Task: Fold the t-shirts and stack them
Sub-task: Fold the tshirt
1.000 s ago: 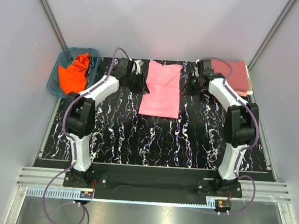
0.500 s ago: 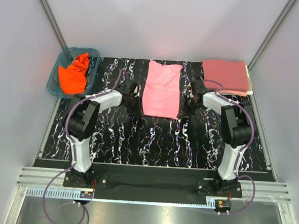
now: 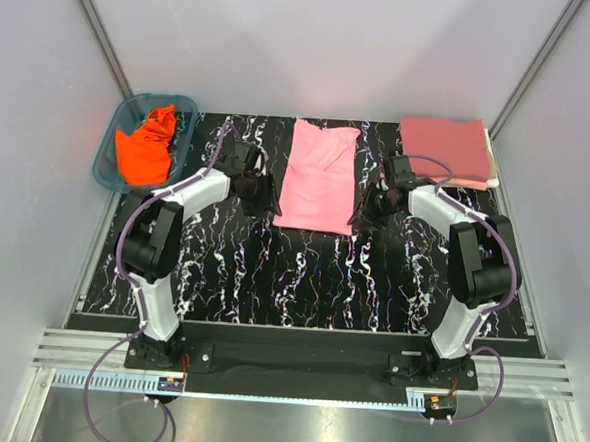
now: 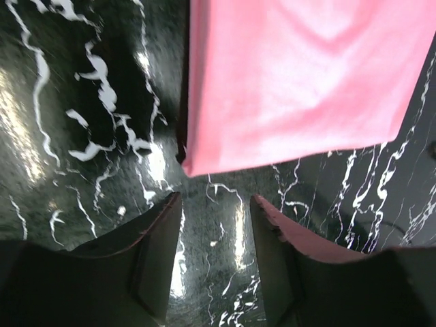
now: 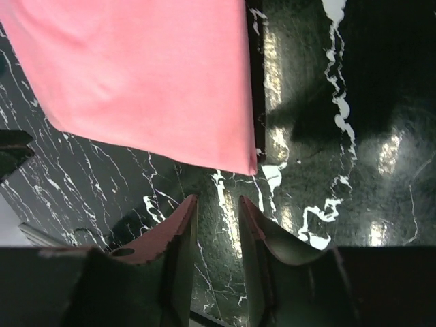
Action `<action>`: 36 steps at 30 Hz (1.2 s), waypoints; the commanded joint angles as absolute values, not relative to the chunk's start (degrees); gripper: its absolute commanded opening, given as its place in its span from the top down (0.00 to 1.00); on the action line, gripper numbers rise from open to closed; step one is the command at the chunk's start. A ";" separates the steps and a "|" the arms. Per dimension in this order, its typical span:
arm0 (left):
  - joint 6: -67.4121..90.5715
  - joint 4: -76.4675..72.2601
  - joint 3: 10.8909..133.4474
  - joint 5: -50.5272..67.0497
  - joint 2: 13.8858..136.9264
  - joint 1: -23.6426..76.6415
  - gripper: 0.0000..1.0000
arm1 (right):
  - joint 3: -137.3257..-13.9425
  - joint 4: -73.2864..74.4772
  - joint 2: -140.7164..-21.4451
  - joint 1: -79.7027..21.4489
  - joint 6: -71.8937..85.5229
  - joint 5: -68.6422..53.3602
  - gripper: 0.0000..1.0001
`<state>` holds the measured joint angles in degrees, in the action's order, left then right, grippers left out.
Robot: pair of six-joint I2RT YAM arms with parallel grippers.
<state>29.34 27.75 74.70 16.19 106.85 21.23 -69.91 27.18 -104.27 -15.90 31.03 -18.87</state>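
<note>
A light pink t-shirt [image 3: 320, 174] lies folded into a long strip at the middle back of the table. My left gripper [image 3: 261, 201] stands open just off its near left corner, with only table between the fingers [image 4: 215, 197]. My right gripper [image 3: 366, 210] is open at the near right corner, also empty [image 5: 217, 199]. The wrist views show the pink t-shirt [image 4: 300, 75] [image 5: 150, 75] just beyond the fingertips and not touching them. A folded rose-red t-shirt [image 3: 445, 148] lies at the back right on a cream edge [image 3: 493, 177]. An orange t-shirt [image 3: 146, 144] is crumpled in the basket.
The teal plastic basket [image 3: 105, 159] stands at the back left, on the black marbled table [image 3: 301, 282]. Grey walls close in on both sides and at the back. A metal rail runs along the near edge by the arm bases.
Both grippers came from the pink t-shirt's middle down along its sides to its near corners, and their jaws have widened. The t-shirt lies much as before.
</note>
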 commanded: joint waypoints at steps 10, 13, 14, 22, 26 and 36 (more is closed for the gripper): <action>26.72 25.49 80.59 23.28 116.36 20.13 0.64 | -68.64 24.96 -106.17 -15.82 33.49 -18.63 0.58; 26.81 25.40 79.37 23.21 115.85 20.04 0.89 | -68.12 24.09 -107.57 -15.82 33.05 -18.99 0.58; 26.81 25.31 78.15 23.03 115.23 20.13 0.95 | -67.85 24.00 -108.19 -15.91 33.05 -19.07 0.57; 29.00 23.29 73.57 22.06 111.35 20.13 1.00 | -68.20 21.53 -111.09 -15.82 33.49 -20.57 0.59; 30.06 22.06 71.20 21.71 111.10 20.30 1.00 | -68.20 21.18 -111.18 -15.91 34.27 -20.92 0.59; 31.20 20.74 67.94 20.83 109.43 21.18 1.00 | -64.25 19.95 -108.90 -15.82 37.71 -19.08 0.76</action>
